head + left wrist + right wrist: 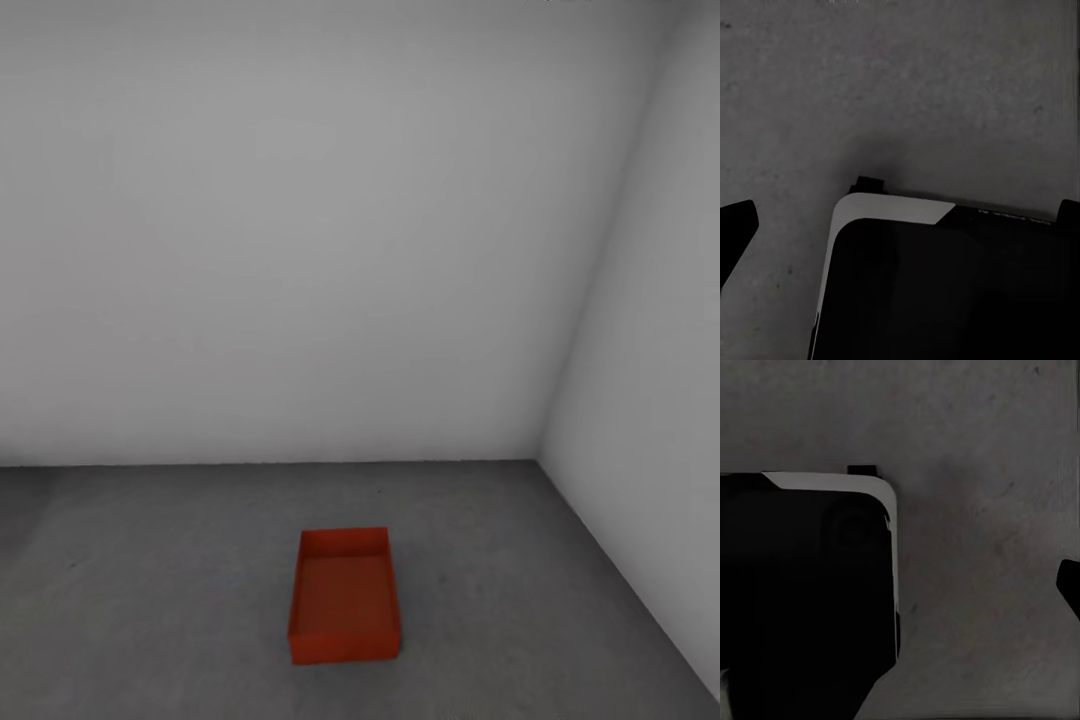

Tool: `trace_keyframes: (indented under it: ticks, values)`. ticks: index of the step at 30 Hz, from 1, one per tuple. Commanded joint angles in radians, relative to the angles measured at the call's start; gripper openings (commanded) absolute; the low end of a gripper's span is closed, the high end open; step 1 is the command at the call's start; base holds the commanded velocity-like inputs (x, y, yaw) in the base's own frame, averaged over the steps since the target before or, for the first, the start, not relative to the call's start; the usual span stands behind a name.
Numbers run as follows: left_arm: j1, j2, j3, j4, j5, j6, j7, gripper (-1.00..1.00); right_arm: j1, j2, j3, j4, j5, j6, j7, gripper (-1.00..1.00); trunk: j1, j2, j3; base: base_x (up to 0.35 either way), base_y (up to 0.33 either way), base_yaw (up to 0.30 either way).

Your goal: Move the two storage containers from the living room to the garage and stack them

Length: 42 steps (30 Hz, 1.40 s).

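Head view takes in the garage from largest to smallest: two plain grey-white walls (300, 230) meeting in a corner at the right, the dark mottled concrete floor (150, 580) below them, and one red-orange storage container (344, 597) sitting open side up on that floor, well apart from both walls and a little left of centre. Its long axis runs away from the camera, and the inside looks empty. I'd judge it light and stiff, a thin-walled moulded bin with smooth, rather slippery faces and no handles or lip to hook, so the surest hold is probably a pinch over the rim of a long wall, or one arm on each long side to keep it level. It should not be fragile, but a one-sided grip may let it tilt. The second bin would nest or rest squarely on this one only if lined up with its rim. The left wrist view looks down on concrete and on the black, white-edged body of the robot's base (945, 285); the right wrist view gives the same sort of scene, with the base (802, 585) at one side. Only dark slivers at the frame edges hint at each pincer, so I cannot tell whether either is released or clenched. No brand, label or legible writing appears anywhere.
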State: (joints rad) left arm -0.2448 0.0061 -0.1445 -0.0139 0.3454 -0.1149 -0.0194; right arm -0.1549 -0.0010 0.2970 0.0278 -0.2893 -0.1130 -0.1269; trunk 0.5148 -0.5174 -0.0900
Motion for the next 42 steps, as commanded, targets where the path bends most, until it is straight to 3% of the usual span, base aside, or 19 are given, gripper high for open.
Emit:
trace_keyframes:
  ticks: [1, 42]
  values:
    - [-0.001, 0.000, -0.009, 0.001, 0.010, -0.003, -0.002, 1.00, -0.002, 0.000, 0.008, 0.003, -0.009, -0.005, 0.000, 1.00, 0.000, -0.002, -0.002, 0.000, 0.000, -0.249]
    - [-0.001, 0.000, -0.009, 0.000, 0.006, -0.003, -0.002, 1.00, -0.002, 0.004, 0.009, 0.004, -0.008, -0.005, 0.000, 1.00, 0.000, -0.002, -0.002, 0.000, 0.000, -0.249]
